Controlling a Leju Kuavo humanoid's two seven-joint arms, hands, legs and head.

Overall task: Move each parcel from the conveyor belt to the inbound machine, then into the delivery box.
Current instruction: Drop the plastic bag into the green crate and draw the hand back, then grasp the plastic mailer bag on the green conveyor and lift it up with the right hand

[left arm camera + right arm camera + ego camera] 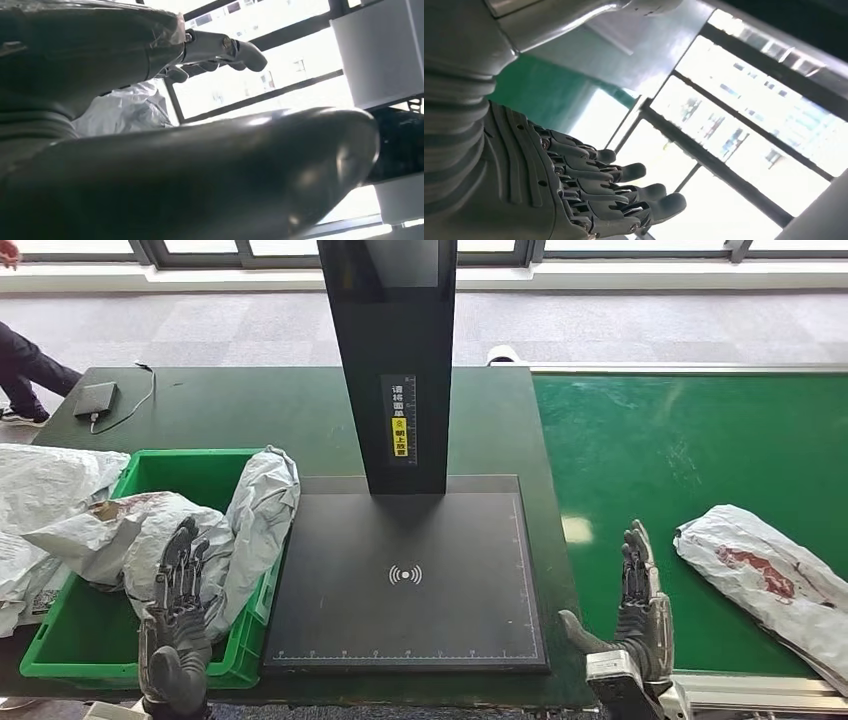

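Fingers straight, apart, empty: left hand [180, 585] over delivery box [60, 655]; right hand [640, 600] beside conveyor belt [680, 440].

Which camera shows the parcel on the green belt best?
The head view: the parcel lies partly on the belt, right of the open right hand. The right wrist view catches a patch of green belt but no clear parcel. The left wrist view shows other grey wrapping.

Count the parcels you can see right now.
At least 4: one on the belt at right, two in the green box, one low and one draped over its rim, plus grey bags left of the box. More may be hidden there.
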